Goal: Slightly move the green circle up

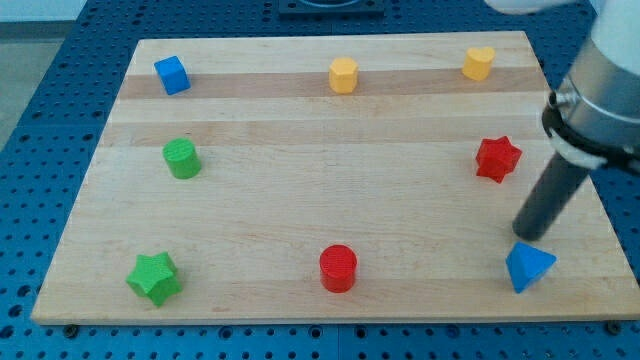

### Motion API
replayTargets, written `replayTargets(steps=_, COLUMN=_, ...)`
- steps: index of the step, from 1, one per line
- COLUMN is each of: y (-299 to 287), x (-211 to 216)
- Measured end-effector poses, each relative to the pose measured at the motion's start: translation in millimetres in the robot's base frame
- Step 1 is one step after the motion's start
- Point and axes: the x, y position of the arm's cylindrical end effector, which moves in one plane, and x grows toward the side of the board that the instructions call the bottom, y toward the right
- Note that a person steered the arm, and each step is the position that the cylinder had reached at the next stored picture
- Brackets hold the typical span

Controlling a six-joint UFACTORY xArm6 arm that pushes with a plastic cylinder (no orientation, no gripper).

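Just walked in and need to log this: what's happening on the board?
My tip rests at the view's lower right, just above the blue triangle and below the red star. The green circle, which I'm meant to nudge up, sits untouched far across at the view's left.

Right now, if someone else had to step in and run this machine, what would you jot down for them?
My tip rests at the board's right side, just above the blue triangle and below the red star.
The green circle sits far off at the view's left, below the blue cube and above the green star, untouched.
Left: cross the board, get below the green circle, nudge it slightly up.
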Motion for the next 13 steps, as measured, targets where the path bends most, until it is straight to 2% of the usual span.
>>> replayTargets(steps=2, y=-26.9, x=-41.7)
replayTargets(steps=3, y=-26.9, x=-42.5)
replayTargets(steps=4, y=-26.9, x=-73.6)
replayTargets(steps=9, y=-28.1, x=-86.8)
replayTargets(steps=10, y=-54.5, x=-83.8)
replayTargets(steps=13, y=-244.4, x=-83.8)
